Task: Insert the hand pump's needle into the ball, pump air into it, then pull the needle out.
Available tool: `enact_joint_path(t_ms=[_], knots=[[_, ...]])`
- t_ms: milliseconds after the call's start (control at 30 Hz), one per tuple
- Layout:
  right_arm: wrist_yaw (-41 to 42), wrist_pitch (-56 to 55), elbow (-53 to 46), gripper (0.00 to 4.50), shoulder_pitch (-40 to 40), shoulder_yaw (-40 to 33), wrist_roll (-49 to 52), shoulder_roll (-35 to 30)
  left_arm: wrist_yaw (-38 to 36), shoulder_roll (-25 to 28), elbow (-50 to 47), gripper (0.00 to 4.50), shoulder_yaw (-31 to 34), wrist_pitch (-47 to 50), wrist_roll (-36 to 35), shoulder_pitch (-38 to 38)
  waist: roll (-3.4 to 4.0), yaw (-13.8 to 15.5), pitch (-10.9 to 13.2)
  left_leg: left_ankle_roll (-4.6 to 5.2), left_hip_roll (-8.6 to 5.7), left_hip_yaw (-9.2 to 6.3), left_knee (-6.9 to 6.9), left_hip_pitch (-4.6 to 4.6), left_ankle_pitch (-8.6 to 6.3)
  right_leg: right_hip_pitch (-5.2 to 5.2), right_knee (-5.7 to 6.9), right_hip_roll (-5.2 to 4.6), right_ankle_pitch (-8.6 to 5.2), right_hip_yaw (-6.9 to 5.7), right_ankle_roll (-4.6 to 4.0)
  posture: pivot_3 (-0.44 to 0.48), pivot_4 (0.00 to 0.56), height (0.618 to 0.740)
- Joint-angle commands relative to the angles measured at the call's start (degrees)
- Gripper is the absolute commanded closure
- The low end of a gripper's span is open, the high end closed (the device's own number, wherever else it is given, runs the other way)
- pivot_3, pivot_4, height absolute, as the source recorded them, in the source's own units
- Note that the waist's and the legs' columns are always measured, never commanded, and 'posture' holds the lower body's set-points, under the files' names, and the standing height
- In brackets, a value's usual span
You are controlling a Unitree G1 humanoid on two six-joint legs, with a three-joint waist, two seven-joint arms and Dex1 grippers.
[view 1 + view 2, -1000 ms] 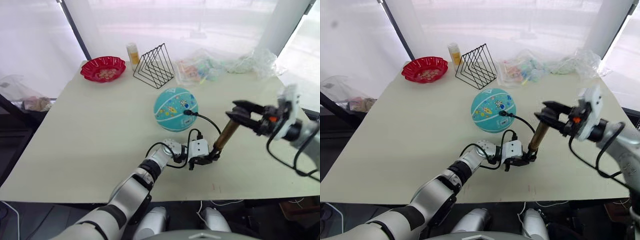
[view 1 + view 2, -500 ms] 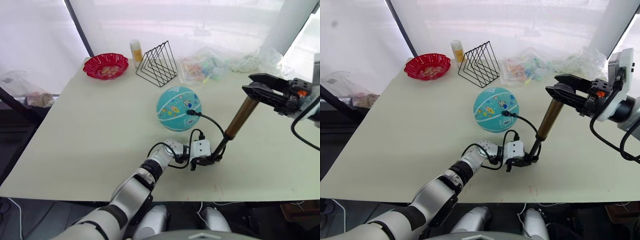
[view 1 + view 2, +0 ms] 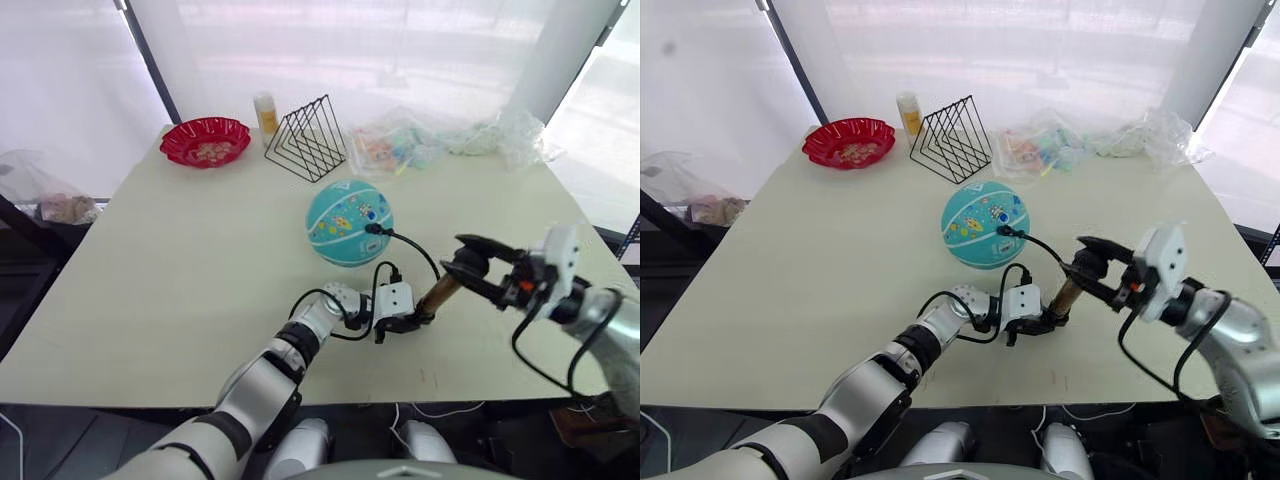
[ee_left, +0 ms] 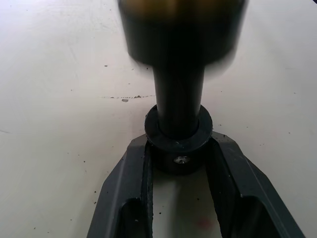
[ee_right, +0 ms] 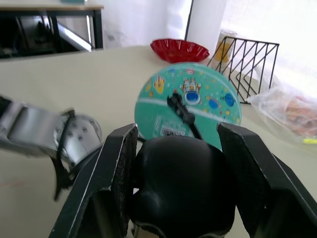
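left gripper (image 3: 408,322), two black fingers on a white wrist block, lies low on the cream tabletop (image 3: 180,260) and clamps the black foot of the hand pump (image 3: 437,294), a short brass-gold cylinder with black end caps; in the left wrist view the fingers (image 4: 131,188) press on either side of the pump's round black base collar. right gripper (image 3: 470,266) reaches in from the robot's right, its fingers closed around the pump's black handle knob at the upper end, so the pump stands tilted with its top leaning toward the right arm. a thin black hose (image 3: 410,243) arcs from the pump base up to the teal rubber ball with white stripes and small cartoon prints (image 3: 349,222), which sits round on the table just beyond the left gripper. the hose's small black needle fitting (image 3: 372,229) sits against the ball's near-right side; the pin itself is too small to make out. farther back stand a red bowl (image 3: 206,140), a black wire rack (image 3: 310,140), a small yellow bottle (image 3: 265,112) and crumpled clear plastic bags (image 3: 450,140).
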Motion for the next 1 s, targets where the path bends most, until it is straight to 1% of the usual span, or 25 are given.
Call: enact_joint_path(t_ms=[33,100,200,267,333,367,500,567,633,833,900,1000], knots=[[0.53,-4.65,5.72,2.43,2.20,4.01,-8.17,0.39,0.26,2.03,8.71,3.39,-5.46,2.51,7.15,4.76,0.09,-0.05,-0.03,0.00,-0.02,0.03,0.01,0.00,0.00,0.00,0.00,-0.01,0.00,0.04,0.00,0.000,0.150,0.740],[0.81,-6.18,3.43,2.43,0.69,2.27,-6.01,1.16,0.99,1.88,9.17,3.39,-4.86,2.53,6.68,5.07,0.10,-0.02,-0.04,0.00,-0.02,0.05,0.01,0.03,0.01,0.02,0.00,-0.01,0.00,0.08,0.00,0.000,0.150,0.740],[1.01,-6.61,0.17,2.43,-2.35,-0.28,-4.30,-0.11,3.19,2.03,9.98,3.39,-4.83,1.44,7.04,5.60,0.26,0.00,0.05,-0.01,-0.02,0.01,0.01,0.02,0.01,0.02,0.00,-0.01,0.01,0.06,0.00,0.000,0.150,0.740],[0.27,-4.52,-2.52,2.43,-4.98,-2.40,-1.72,-1.08,4.03,2.16,10.39,3.39,-4.82,1.23,7.15,5.80,0.34,0.16,0.12,-0.02,-0.04,0.03,0.02,0.00,0.02,0.02,0.00,-0.03,0.01,0.08,0.00,0.000,0.150,0.740],[-0.39,-1.31,-5.86,2.43,-8.23,-5.01,2.02,-2.73,3.93,2.25,10.57,3.39,-4.82,0.90,7.12,5.84,0.77,0.34,0.55,-0.04,-0.06,0.02,0.04,-0.05,0.03,0.01,0.00,-0.06,0.01,0.08,0.01,0.000,0.150,0.740],[-0.58,-0.13,-6.90,2.43,-9.31,-5.85,3.24,-3.35,3.87,2.30,10.62,3.39,-4.89,0.71,7.18,5.84,0.85,0.40,0.61,-0.05,-0.08,0.03,0.04,-0.08,0.05,-0.01,0.00,-0.10,0.02,0.08,0.01,0.000,0.150,0.740],[-0.94,2.50,-8.30,2.43,-10.51,-6.99,5.10,-4.23,3.91,2.35,10.77,3.39,-4.94,0.50,7.25,5.79,0.86,0.66,0.72,-0.10,-0.06,-0.04,0.02,-0.19,0.08,-0.12,0.02,-0.07,0.02,0.01,0.00,0.000,0.150,0.740],[-2.32,6.48,-10.63,2.43,-14.42,-11.63,11.80,-6.48,3.84,2.37,10.82,3.39,-4.67,0.78,6.99,5.79,0.89,0.60,0.81,-0.11,-0.06,-0.02,0.03,-0.19,0.08,-0.11,0.01,-0.08,0.02,0.02,0.00,0.000,0.150,0.740],[-3.18,9.04,-11.86,2.43,-17.02,-14.76,15.87,-8.17,3.72,2.45,10.83,3.39,-4.51,0.88,6.90,5.78,0.93,0.60,1.05,-0.10,-0.10,0.06,0.06,-0.22,0.09,-0.11,0.01,-0.15,0.05,0.07,0.06,0.000,0.150,0.740],[-3.63,13.76,-12.07,2.43,-20.93,-21.94,22.70,-13.05,3.53,2.71,10.81,3.39,-4.44,0.92,7.03,5.71,0.85,1.06,1.16,-0.10,-0.10,0.03,0.05,-0.27,0.09,-0.14,-0.03,-0.16,0.06,0.03,0.07,0.000,0.150,0.740],[-4.02,14.82,-11.81,2.43,-21.91,-23.27,24.51,-13.87,3.48,2.62,10.75,3.39,-4.45,0.90,7.01,5.76,0.74,1.21,1.23,-0.10,-0.10,0.03,0.05,-0.27,0.09,-0.14,-0.03,-0.16,0.06,0.03,0.07,0.000,0.150,0.740],[-4.76,15.47,-11.69,2.43,-22.01,-22.75,25.07,-13.40,3.40,2.49,10.71,3.39,-4.43,0.90,6.96,5.70,0.68,1.28,1.32,-0.10,-0.08,0.02,0.04,-0.30,0.08,-0.16,-0.03,-0.16,0.06,0.00,0.06,0.000,0.150,0.740]])
